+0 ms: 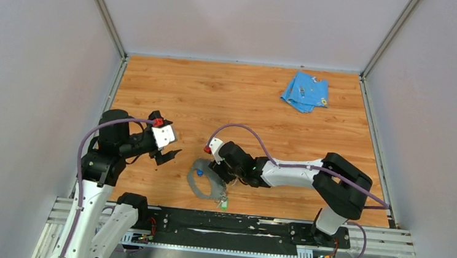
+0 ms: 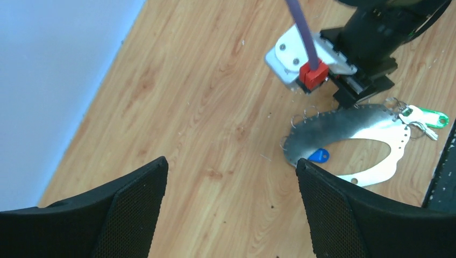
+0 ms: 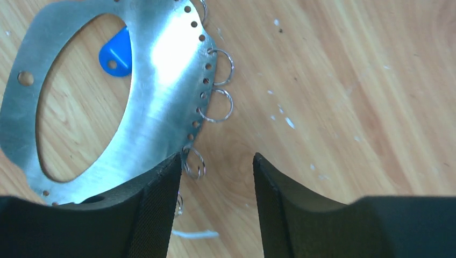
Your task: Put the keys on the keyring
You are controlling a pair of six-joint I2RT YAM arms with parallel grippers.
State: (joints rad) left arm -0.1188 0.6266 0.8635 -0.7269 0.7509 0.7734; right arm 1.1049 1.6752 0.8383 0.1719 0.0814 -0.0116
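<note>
Presently the left gripper (image 2: 231, 164) hangs above the table (image 1: 246, 106) with its jaws spread wide and nothing between them, well apart from the work; the right gripper (image 3: 216, 158) sits low over 1 edge of the keyring (image 3: 161, 70), jaws about half apart and clamping nothing, 1 finger (image 3: 156, 207) overlapping the band's rim and a small split ring (image 3: 193, 163) just inside the gap; the keyring lies flat on the wood near the front edge, between the 2 arms; the blue key (image 3: 117, 52) rests inside its oval opening, right against the band, and the green key (image 2: 430, 117) lies at the loop's near end among a cluster of little rings (whether it is already threaded I cannot tell). The risks, as I judge them: closing here could pinch the band along with the ring and drag or tip the whole loop; the thin ring could slip off the pads; a shifted loop could cover the blue key.
</note>
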